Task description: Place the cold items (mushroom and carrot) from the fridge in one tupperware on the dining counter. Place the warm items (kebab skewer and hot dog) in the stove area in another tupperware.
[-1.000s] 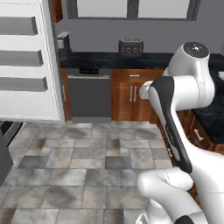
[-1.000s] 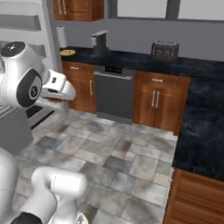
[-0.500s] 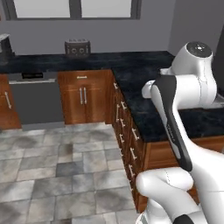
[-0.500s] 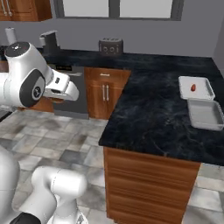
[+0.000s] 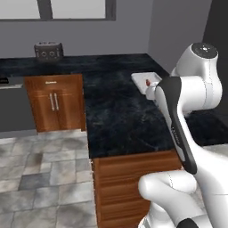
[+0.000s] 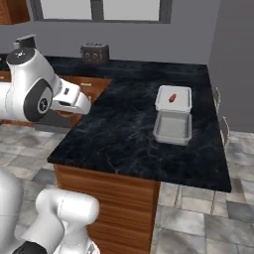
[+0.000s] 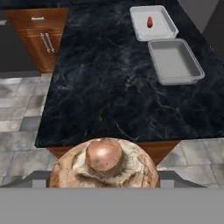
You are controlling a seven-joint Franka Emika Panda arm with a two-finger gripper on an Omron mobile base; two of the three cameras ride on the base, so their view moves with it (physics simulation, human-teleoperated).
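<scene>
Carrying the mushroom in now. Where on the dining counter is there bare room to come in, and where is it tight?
The dining counter is bare black stone from its near wooden edge across to the two tupperwares. The wide stretch on the toaster side of them is open. It is tight along the right edge, on the chair side, where the containers sit end to end; the farther one holds the carrot, the nearer is empty.

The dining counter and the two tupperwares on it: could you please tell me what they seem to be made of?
The dining counter looks like polished black stone: faint white veins run across its dark top, and its base shows brown wood grain. The tupperwares, the far one holding the carrot and the near one, look like matte pale-grey plastic, judging by their thin raised rims and rounded corners, though this stays uncertain.
</scene>
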